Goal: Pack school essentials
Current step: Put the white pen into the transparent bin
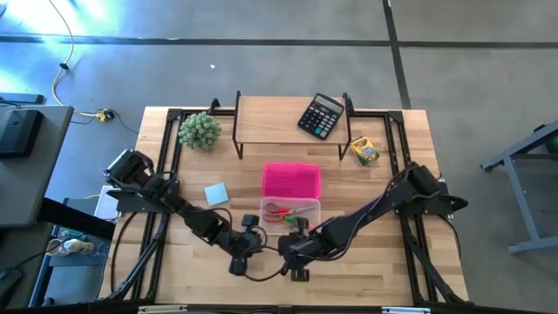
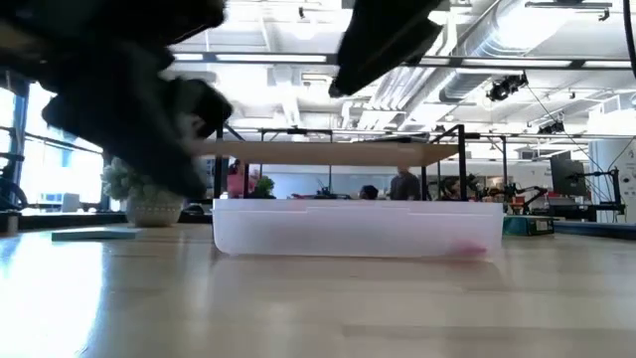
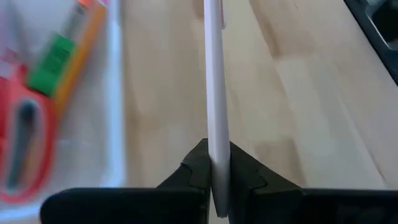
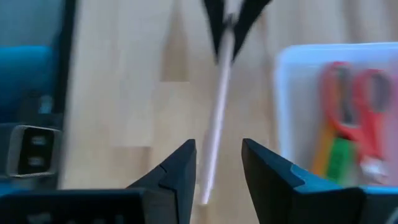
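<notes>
My left gripper [image 3: 216, 177] [image 1: 258, 242] is shut on a thin whitish pencil [image 3: 214, 93] over the near part of the table, beside the clear box [image 1: 291, 212]. In that box lie red-handled scissors [image 3: 25, 143], a small green piece [image 3: 53, 65] and an orange pencil [image 3: 84, 43]. My right gripper [image 4: 217, 168] [image 1: 290, 249] is open and faces the left one. Its fingers stand on either side of the whitish pencil's [image 4: 219, 106] free end without touching it. A light-blue notepad [image 1: 216, 193] lies flat left of the box. A crayon box [image 1: 364, 150] lies at the far right. My left gripper pinches the whitish pencil near one end [image 3: 216, 152] between its two fingers. The fingers slant down from the table's left, and the pencil runs on straight ahead of them, along their line. Whether its far end touches the table I cannot tell.
A pink lid [image 1: 291, 180] lies just beyond the clear box [image 2: 358, 229]. A wooden shelf [image 1: 292, 122] at the far edge carries a black calculator [image 1: 321, 115]. A fuzzy green plant ball [image 1: 200, 131] stands at the far left. Bare wood lies near the front edge.
</notes>
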Robot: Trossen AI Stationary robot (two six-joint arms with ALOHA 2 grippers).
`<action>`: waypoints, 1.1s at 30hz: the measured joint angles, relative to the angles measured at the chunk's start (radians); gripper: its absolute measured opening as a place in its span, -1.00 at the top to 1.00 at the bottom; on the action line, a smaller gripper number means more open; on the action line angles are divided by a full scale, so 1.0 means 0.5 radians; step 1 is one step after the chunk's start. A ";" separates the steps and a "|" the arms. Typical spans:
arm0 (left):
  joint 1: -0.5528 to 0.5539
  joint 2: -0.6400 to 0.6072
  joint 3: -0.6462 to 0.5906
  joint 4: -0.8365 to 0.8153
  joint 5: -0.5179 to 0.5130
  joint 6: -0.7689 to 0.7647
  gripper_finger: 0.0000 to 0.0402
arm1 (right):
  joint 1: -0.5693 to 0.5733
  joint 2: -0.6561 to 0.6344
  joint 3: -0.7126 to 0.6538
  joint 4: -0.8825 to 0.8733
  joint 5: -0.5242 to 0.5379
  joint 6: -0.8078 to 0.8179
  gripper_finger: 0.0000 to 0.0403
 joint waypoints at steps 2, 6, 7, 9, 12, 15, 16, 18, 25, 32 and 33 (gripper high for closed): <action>0.037 0.000 0.045 -0.003 -0.041 0.024 0.94 | 0.000 -0.039 0.000 -0.093 0.107 0.004 0.40; 0.146 0.000 0.119 -0.024 -0.087 0.045 0.94 | 0.000 -0.126 0.001 -0.258 0.301 0.030 0.40; 0.181 -0.001 0.131 -0.034 -0.089 0.054 0.94 | -0.004 -0.147 0.003 -0.300 0.348 0.052 0.40; 0.249 0.000 0.150 -0.034 -0.090 0.076 0.94 | -0.016 -0.176 0.003 -0.374 0.414 0.081 0.40; 0.358 0.000 0.170 -0.033 -0.041 0.096 0.94 | -0.042 -0.217 0.003 -0.463 0.493 0.138 0.40; 0.464 0.000 0.170 -0.044 0.062 0.096 0.94 | -0.077 -0.231 0.003 -0.537 0.522 0.173 0.40; 0.497 0.000 0.170 -0.049 0.083 0.096 0.94 | -0.092 -0.231 0.003 -0.552 0.522 0.173 0.40; 0.547 0.000 0.169 -0.049 0.103 0.096 0.93 | -0.113 -0.231 0.003 -0.571 0.522 0.172 0.40; 0.631 0.000 0.169 -0.050 0.225 0.045 0.78 | -0.171 -0.232 0.003 -0.652 0.520 0.172 0.40; 0.628 0.000 0.169 -0.049 0.267 0.044 0.61 | -0.197 -0.232 0.003 -0.674 0.511 0.172 0.40; 0.628 0.000 0.169 -0.053 0.279 0.044 0.58 | -0.198 -0.232 0.003 -0.675 0.510 0.170 0.40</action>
